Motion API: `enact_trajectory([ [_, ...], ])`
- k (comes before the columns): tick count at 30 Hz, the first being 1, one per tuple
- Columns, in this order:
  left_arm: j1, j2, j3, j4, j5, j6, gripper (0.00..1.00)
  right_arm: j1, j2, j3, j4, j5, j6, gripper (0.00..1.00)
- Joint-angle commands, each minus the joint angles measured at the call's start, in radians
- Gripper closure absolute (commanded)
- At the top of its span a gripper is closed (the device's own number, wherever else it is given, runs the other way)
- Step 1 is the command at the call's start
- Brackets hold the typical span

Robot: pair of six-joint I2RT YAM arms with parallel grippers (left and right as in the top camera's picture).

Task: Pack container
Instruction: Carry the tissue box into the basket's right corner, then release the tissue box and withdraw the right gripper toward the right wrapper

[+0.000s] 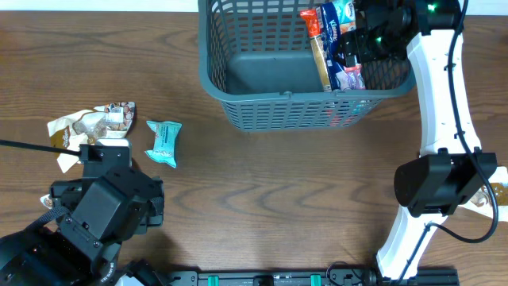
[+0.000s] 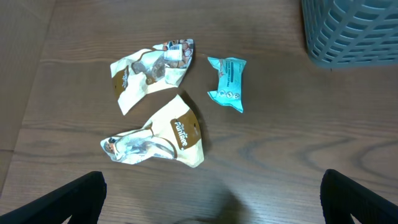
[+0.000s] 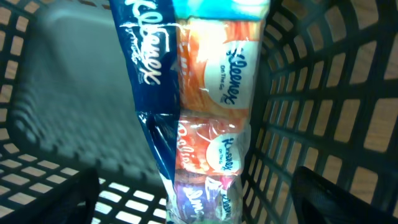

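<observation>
The dark grey slotted container [image 1: 262, 103] stands at the back of the table; its corner shows in the left wrist view [image 2: 354, 31]. Inside, at its right end, a Kleenex tissue multipack [image 1: 340, 44] stands next to a long orange and yellow packet [image 1: 320, 56]. My right gripper [image 1: 373, 36] is inside the container, open. Its fingers [image 3: 199, 199] straddle the tissue pack [image 3: 211, 93] with gaps on both sides, close to the lattice wall [image 3: 323, 93]. My left gripper [image 1: 107, 152] is open and empty [image 2: 211, 199] above the bare table.
A teal snack packet [image 1: 163, 143] [image 2: 227, 83] lies left of the container. Two crumpled brown and white packets [image 2: 152, 68] [image 2: 158, 140] lie beside it, just ahead of my left gripper. Another packet [image 1: 494, 195] peeks out behind the right arm's base.
</observation>
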Motion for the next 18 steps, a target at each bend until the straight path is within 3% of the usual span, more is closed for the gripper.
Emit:
enact_trajectory([
  [1,-0.001,0.001,0.013,-0.009,-0.023,-0.001,0.01,0.006,-0.015,0.0,0.011,-0.002,-0.014,0.13],
  [5,-0.001,0.001,0.013,-0.009,-0.023,-0.001,0.01,0.005,-0.016,0.004,0.047,0.012,-0.026,0.02],
  [9,-0.001,0.001,0.013,-0.009,-0.023,-0.001,0.01,0.004,-0.02,0.072,0.074,0.028,-0.025,0.01],
  [18,-0.001,0.001,0.013,-0.009,-0.023,-0.001,0.01,-0.048,-0.02,0.521,0.024,0.256,-0.021,0.01],
])
